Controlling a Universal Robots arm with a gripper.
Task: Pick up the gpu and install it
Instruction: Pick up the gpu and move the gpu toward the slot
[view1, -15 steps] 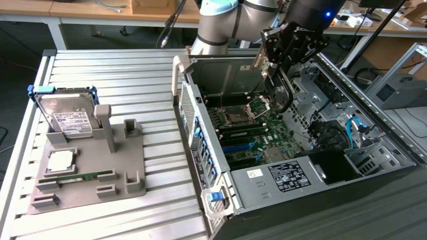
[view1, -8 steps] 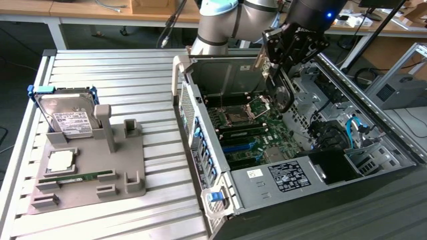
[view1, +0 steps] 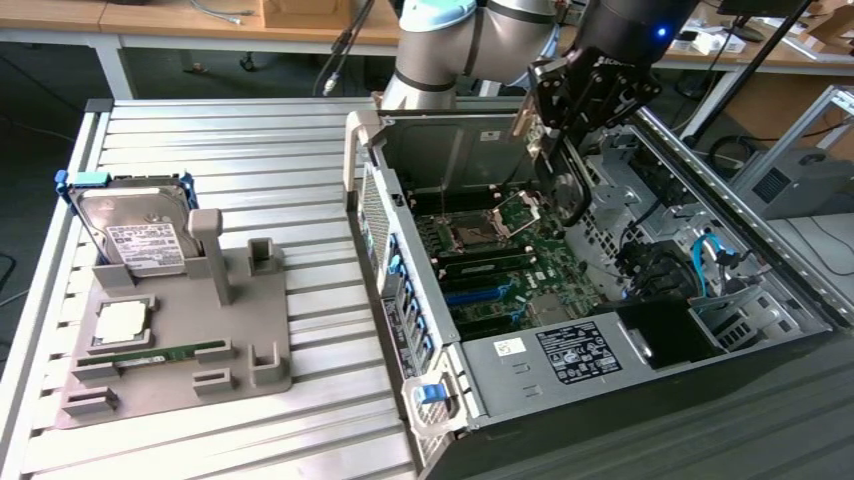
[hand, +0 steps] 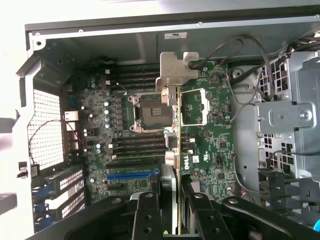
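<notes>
My gripper (view1: 563, 140) hangs over the open computer case (view1: 747, 250), shut on the gpu (view1: 571, 190). The card is held on edge above the motherboard (view1: 507, 280), with its silver bracket (view1: 525, 130) towards the case's rear wall. In the wrist view the gpu (hand: 175, 150) shows edge-on between my two black fingers (hand: 145, 215), its silver bracket (hand: 175, 75) at the far end. The card floats over the CPU socket (hand: 150, 112) area. A blue expansion slot (hand: 132, 176) lies on the board beside it.
On the slatted table at the exterior view's left stands a grey fixture (view1: 254, 340) holding a silver hard drive (view1: 134, 235), a CPU chip (view1: 120, 320) and a green RAM stick (view1: 160, 355). Drive cages and cables (hand: 285, 120) crowd one side of the case.
</notes>
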